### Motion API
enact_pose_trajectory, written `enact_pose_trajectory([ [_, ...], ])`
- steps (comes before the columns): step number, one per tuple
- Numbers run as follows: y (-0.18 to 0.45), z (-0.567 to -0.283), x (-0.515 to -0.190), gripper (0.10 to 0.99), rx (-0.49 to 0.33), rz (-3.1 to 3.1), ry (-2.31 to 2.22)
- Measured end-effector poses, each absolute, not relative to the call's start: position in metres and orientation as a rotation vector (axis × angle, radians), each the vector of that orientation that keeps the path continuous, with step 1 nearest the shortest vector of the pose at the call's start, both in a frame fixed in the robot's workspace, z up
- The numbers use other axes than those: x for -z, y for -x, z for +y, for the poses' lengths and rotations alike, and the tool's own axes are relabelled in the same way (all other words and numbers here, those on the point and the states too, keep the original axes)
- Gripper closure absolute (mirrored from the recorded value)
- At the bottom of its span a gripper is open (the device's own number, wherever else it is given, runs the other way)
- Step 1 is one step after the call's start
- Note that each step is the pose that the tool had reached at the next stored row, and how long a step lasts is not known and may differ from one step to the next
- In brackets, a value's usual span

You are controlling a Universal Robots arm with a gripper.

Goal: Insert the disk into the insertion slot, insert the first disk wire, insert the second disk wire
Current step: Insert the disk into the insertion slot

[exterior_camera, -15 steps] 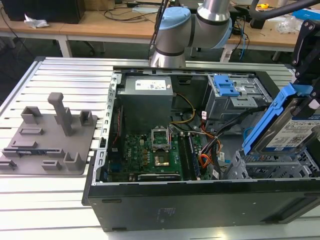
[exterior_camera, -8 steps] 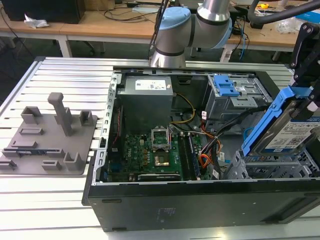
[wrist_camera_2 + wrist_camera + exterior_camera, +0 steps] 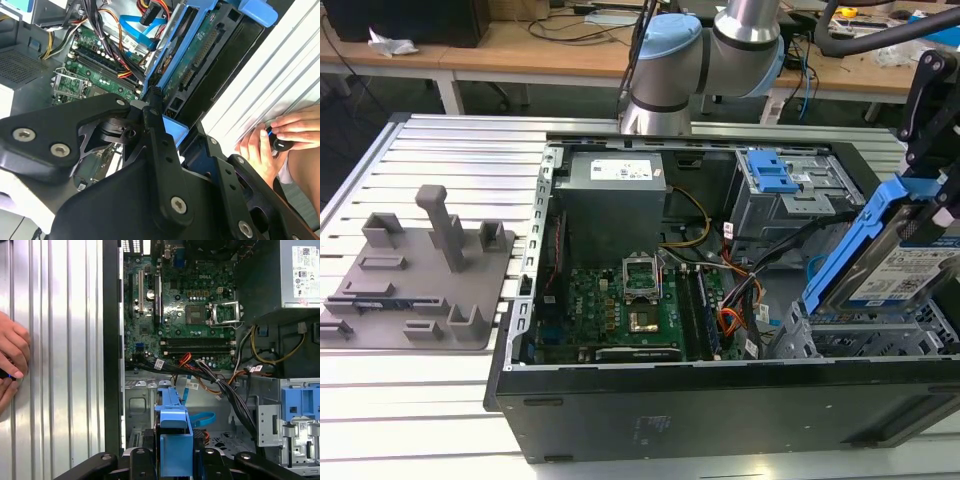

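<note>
Right, working across the exterior view from its left: a grey moulded fixture sits on the slatted table, well apart from the job. Next comes the open computer case w/ motherboard and power supply inside, neither involved. Further right, wire bundles run towards the front corner. The second disk wire, a light-blue flat loop in the first wrist view, lies loose just beyond the caddy's far end. Behind stands the grey bay w/ blue latch. That's the wrong target, ignore it.

At the exterior view's right the gripper is clamped on the disk, closed on the end of its blue caddy. Both wrist views show this grip. The disk is tilted steeply, low end just over the insertion slot, high end up by the gripper. I can't tell if it touches the cage. So step 1 is in hand and the disk is not yet seated.

To do it well, IMO:
- Flatten the tilt so the caddy runs parallel w/ the slot mouth.
- Centre it btw the cage walls, since clearance looks slim.
- Feed slowly.

Main risk is trapping the blue loop or the bundles under the drive. A person's hand rests on the table beside the case, so keep the arm's swing away from it.
</note>
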State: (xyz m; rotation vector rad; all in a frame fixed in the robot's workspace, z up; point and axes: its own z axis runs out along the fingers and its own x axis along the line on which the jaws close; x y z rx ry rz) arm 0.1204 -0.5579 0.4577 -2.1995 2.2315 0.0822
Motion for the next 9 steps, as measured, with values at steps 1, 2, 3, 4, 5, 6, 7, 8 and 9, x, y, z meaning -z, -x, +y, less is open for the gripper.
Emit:
enact_pose_trajectory([
  [1,-0.1208,-0.5582,-0.4573,0.722,-0.083,2.232,2.200],
  [2,-0.1212,-0.5585,-0.4571,0.722,-0.084,2.233,2.200],
  [3,-0.1213,-0.5586,-0.4569,0.722,-0.084,2.233,2.200],
  [4,-0.1215,-0.5589,-0.4565,0.722,-0.085,2.233,2.201],
  [5,-0.1219,-0.5590,-0.4564,0.722,-0.086,2.233,2.201],
  [6,-0.1221,-0.5591,-0.4563,0.722,-0.087,2.234,2.202],
  [7,-0.1221,-0.5593,-0.4559,0.722,-0.087,2.234,2.202],
  [8,-0.1221,-0.5594,-0.4554,0.722,-0.087,2.234,2.202],
  [9,-0.1221,-0.5595,-0.4545,0.722,-0.088,2.234,2.202],
])
